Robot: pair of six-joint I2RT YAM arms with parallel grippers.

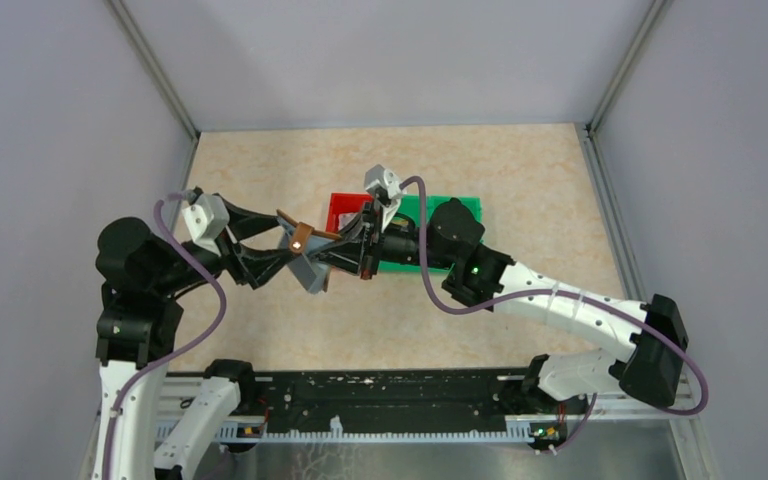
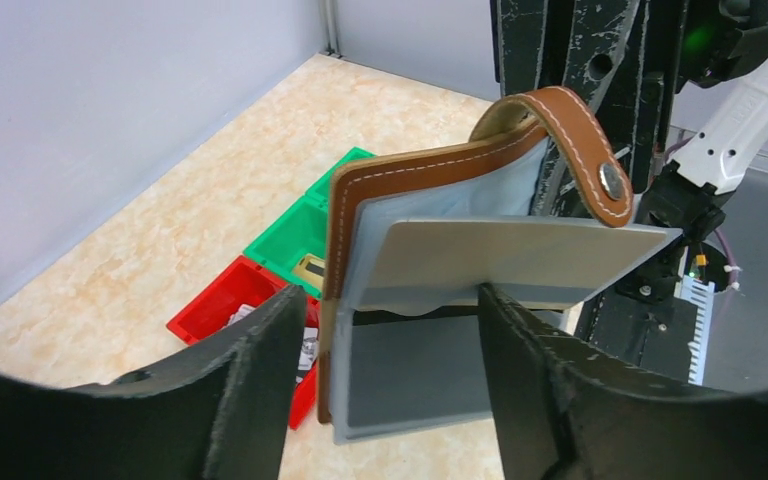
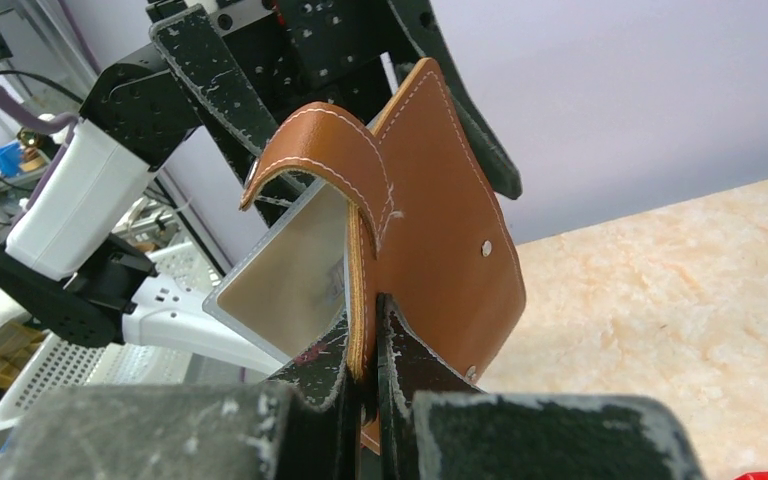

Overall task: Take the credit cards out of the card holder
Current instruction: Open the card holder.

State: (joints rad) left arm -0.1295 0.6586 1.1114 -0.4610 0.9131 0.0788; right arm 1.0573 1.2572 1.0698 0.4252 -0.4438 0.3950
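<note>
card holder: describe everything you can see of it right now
The card holder is brown and leather-look with pale stitching. It is held in mid-air, open and roughly upright. It has a curved strap with a metal snap and grey-blue inner pockets. A pale grey plastic sleeve page fans out. The right gripper is shut on its leather edge. The left gripper has a finger on either side of the lower half; contact is unclear.

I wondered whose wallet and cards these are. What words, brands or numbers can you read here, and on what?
No readable text anywhere.
card holder: plain brown leather, only stitching and a snap.
grey plastic sleeve page fanning out of it: blank face.
Contents of the red bin: too small and blurred to read.
</note>
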